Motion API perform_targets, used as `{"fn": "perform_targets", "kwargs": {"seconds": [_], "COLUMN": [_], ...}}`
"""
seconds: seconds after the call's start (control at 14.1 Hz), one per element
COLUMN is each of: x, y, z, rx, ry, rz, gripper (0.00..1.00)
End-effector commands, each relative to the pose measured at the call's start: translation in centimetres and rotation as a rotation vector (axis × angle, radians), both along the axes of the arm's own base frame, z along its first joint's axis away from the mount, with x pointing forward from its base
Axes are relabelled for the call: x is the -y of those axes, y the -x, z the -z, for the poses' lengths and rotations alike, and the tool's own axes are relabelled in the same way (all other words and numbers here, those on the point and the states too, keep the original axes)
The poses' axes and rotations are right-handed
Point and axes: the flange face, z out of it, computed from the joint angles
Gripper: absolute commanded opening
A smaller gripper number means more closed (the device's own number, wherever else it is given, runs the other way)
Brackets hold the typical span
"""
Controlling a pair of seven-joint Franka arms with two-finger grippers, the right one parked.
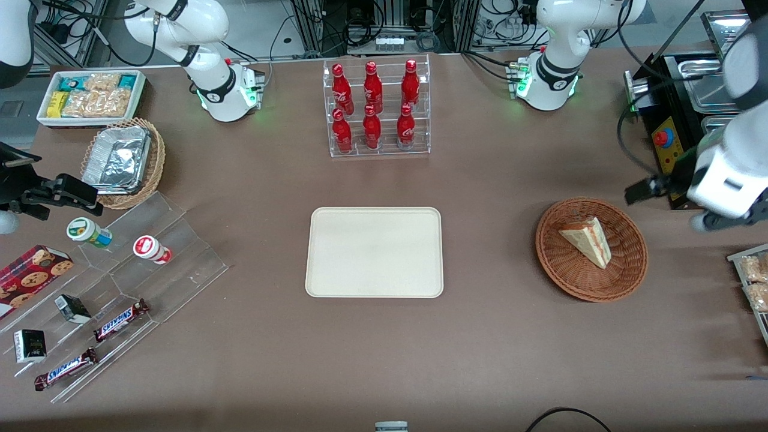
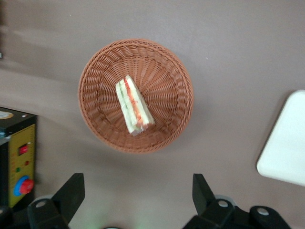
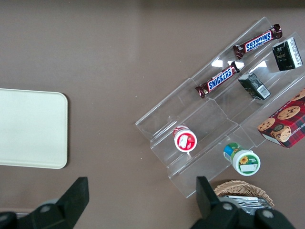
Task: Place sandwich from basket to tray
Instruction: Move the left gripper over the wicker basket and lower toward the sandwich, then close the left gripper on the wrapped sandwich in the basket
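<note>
- one brown table [image 1: 492, 336] fills the scene, and everything else rests on it.
- near its middle lies the tray [image 1: 374, 252], a flat cream rectangle with rounded corners and a low rim, with nothing on it.
- toward the working arm's end of the table sits the basket [image 1: 630, 264], a round shallow bowl of reddish-brown wicker, well apart from the tray.
- above the table just beside the basket, farther from the front camera than the basket's middle, hangs the gripper [image 2: 136, 198]; its two dark fingers [image 2: 71, 193] are spread wide with nothing between them, and the wrist camera looks down on the basket from well above it.
- in the basket lies the sandwich [image 1: 588, 240], a small pale bread wedge resting on an edge, its red-orange and green filling showing along one cut edge.
- judging by its look, the sandwich is light and soft, so a hard squeeze would likely crush the bread or push the filling out.
- the best hold seems to be across the thicker end of the wedge, fingers pressing on the two long sides, closing gently; the sloping basket wall leaves little room near the rim, so coming straight down over the basket's middle looks safest.
</note>
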Motion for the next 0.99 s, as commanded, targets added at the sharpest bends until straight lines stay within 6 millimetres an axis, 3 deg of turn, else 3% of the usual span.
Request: {"fn": "perform_targets", "kwargs": {"seconds": [0.0, 0.21, 0.42, 0.71, 0.92], "x": [0.0, -0.3, -0.3, -3.2, -3.9], "y": [0.3, -0.1, 1.3, 3.2, 3.3], "z": [4.0, 8.6, 14.8, 21.0, 24.3], "rx": [0.006, -0.02, -0.002, 0.071, 0.074], "ry": [-0.033, -0.08, -0.086, -0.064, -0.058], "rz": [-0.14, -0.226, -0.292, -0.343, -0.391], "gripper": [1.0, 1.0, 1.0, 0.98, 0.98]}}
